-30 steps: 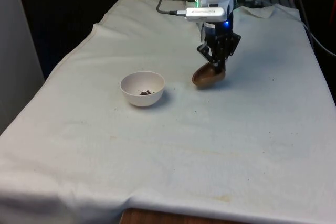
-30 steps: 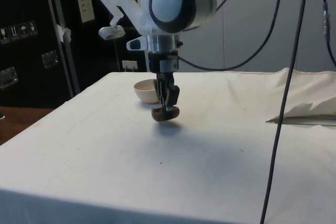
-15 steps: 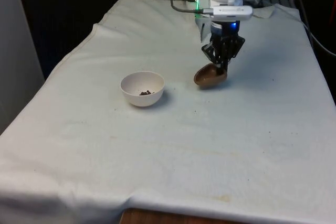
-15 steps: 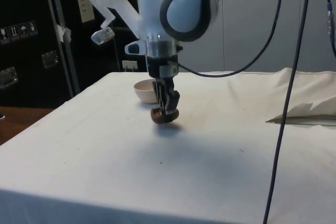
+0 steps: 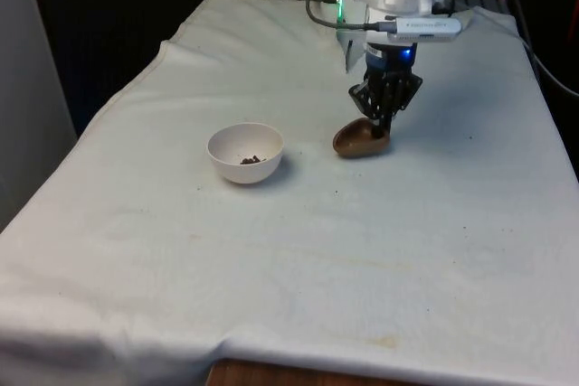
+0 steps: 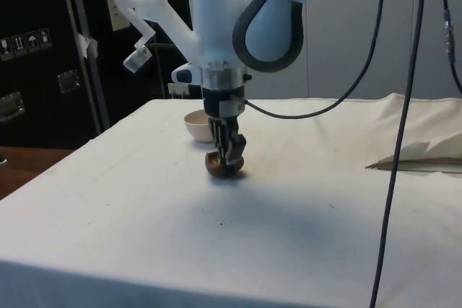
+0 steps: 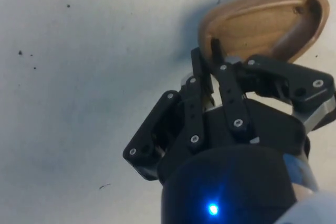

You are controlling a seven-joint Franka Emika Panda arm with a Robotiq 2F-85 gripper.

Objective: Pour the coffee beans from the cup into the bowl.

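A brown wooden cup (image 5: 360,139) (image 6: 224,166) (image 7: 262,24) is tilted low over the white cloth, its mouth turned toward the front view's left, and it looks empty inside. My gripper (image 5: 383,124) (image 6: 228,158) (image 7: 206,59) is shut on the cup's rim, pinching it between the two fingers. A small white bowl (image 5: 245,153) (image 6: 199,125) sits on the cloth to the front view's left of the cup, a hand's width away. A few dark coffee beans (image 5: 251,160) lie in the bowl's bottom.
The white cloth (image 5: 362,250) covers the whole table, with a few dark specks on it. A rumpled fold of cloth (image 6: 419,156) lies at the side view's right. Black cables (image 6: 393,135) hang down there too.
My gripper has lowered the cup close to the cloth. The wrist has turned. The bowl has stayed put.
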